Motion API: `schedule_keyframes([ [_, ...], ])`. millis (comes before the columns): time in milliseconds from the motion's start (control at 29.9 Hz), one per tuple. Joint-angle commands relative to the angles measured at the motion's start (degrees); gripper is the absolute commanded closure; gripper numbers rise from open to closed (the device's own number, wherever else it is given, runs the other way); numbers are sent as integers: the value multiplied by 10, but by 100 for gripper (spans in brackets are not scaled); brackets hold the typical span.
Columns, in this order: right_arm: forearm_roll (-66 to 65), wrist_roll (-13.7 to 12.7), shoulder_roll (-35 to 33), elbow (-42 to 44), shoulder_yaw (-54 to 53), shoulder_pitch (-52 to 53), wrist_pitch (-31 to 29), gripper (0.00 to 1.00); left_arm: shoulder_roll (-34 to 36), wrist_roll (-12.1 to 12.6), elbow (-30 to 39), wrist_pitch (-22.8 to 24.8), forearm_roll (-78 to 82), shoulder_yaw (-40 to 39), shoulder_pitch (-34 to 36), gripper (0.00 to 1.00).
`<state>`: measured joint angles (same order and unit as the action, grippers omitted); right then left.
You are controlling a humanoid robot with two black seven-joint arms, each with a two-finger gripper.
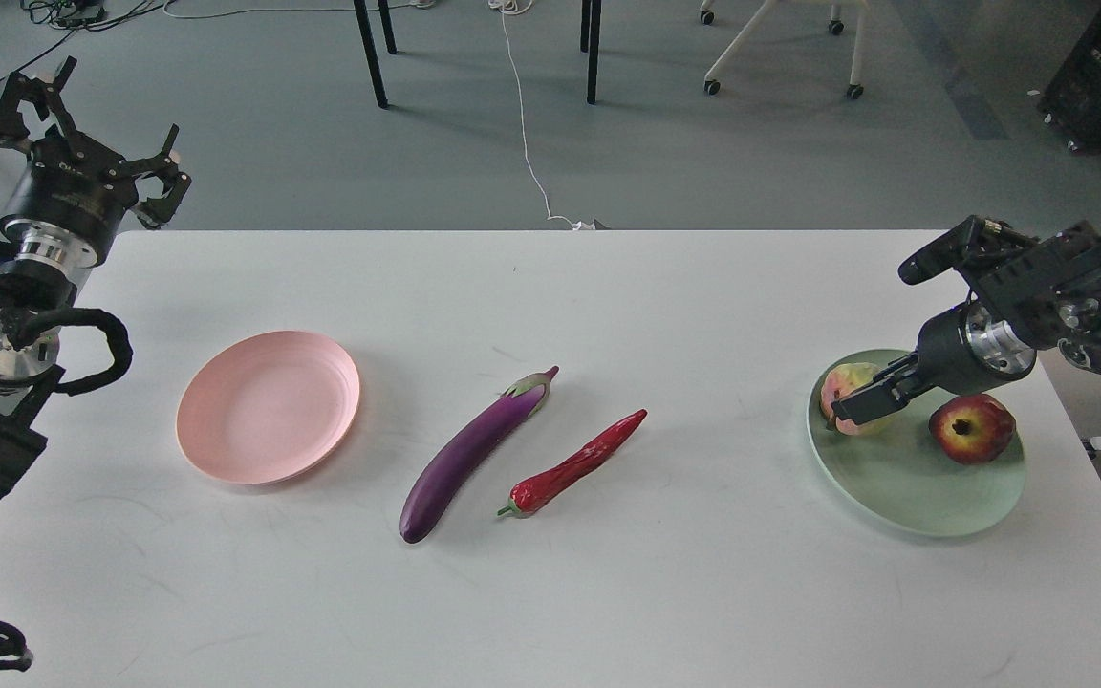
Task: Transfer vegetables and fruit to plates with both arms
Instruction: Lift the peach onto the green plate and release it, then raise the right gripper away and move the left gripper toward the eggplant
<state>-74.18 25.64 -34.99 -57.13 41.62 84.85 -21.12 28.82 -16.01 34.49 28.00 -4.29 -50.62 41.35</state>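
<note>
The purple eggplant (474,449) and the red chili pepper (576,463) lie side by side mid-table. The pink plate (268,405) to their left is empty. The mint green plate (914,478) at the right holds the pomegranate (971,428) and, at its left rim, the bumpy yellow-pink fruit (842,384). My right gripper (854,406) reaches down onto that fruit. One finger (880,392) lies across its lower right side and the other is hidden. My left gripper (82,119) is raised beyond the table's far left corner, claws spread and empty.
The white table (608,592) ends close to the green plate on the right. Chair and table legs (369,53) and a white cable (527,124) are on the floor behind the table.
</note>
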Motion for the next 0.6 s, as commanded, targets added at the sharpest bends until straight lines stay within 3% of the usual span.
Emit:
schedule_keyframes([
  [0,21,-4,-29,11,-89,-17,2,3,23,2,8,0,9,10,5,2],
  [201,68,-4,-43,31,-237,-88,12,3,68,4,48,0,135,12,42,2],
  [402,163,-3,-33,41,-390,-188,102,3,114,7,174,0,323,18,41,2],
  [569,187,-3,47,61,-501,-264,184,3,158,6,271,0,458,97,37,2],
])
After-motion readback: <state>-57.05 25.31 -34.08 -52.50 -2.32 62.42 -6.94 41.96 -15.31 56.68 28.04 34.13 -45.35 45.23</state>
